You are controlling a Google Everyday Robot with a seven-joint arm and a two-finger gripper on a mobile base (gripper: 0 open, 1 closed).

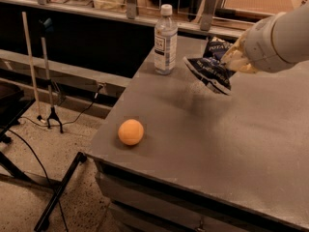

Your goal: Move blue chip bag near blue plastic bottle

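The blue plastic bottle stands upright near the table's far left corner, clear with a white cap and white label. The blue chip bag is dark navy with white lettering. It hangs tilted in the air just right of the bottle, a little above the tabletop. My gripper comes in from the right on a thick white arm and is shut on the bag's right end. A small gap separates the bag's left tip from the bottle.
An orange ball lies near the front left edge of the grey table. A shelf with boxes runs behind the table. A stand and cables are on the floor at the left.
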